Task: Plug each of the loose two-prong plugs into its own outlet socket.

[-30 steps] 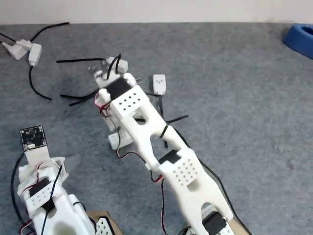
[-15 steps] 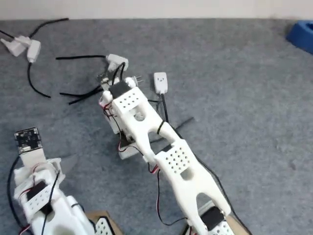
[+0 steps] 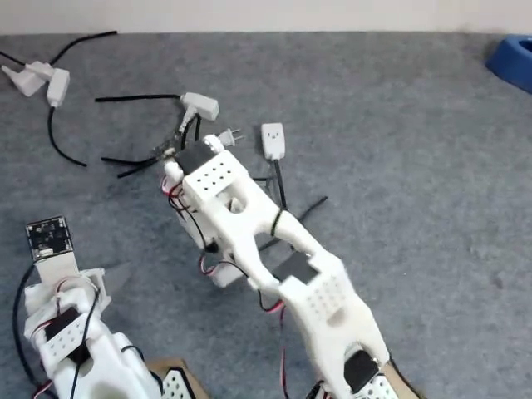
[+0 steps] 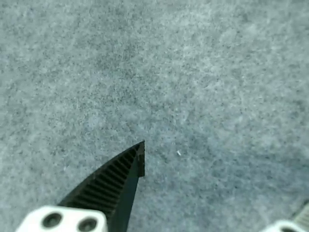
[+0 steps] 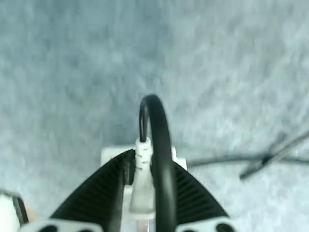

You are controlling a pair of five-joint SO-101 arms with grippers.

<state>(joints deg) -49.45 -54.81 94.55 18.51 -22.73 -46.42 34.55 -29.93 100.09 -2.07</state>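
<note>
My right gripper (image 5: 152, 160) was clenched on a white two-prong plug (image 3: 223, 138), its black cord (image 5: 155, 116) arching up between the jaws, with the bare prongs aimed at the outlet socket (image 3: 272, 140) lying just ahead of them and not yet touching it. The chief hazard, as I judged it, was the socket itself. It lay loose on the grey carpet (image 3: 399, 166) with nothing bracing it, so a push from the prongs could have shoved it away rather than seated the plug. A second worry was the stiff cord in my grip, which might have twisted the plug off line and sent the prongs against the socket's face instead of its slots. My left gripper (image 4: 222, 183) hung spread apart and empty over bare carpet, well back from the work and too far off to steady anything. The socket's own cord (image 3: 278, 183) ran back under my right arm, where a sweep of the arm could have dragged it. On the gripper's far side from the socket lay another white cord end (image 3: 201, 105) and loose black cords (image 3: 133, 162). Well beyond them two white pieces (image 3: 40, 81) lay touching, and a blue object (image 3: 511, 60) sat far off past the socket
</note>
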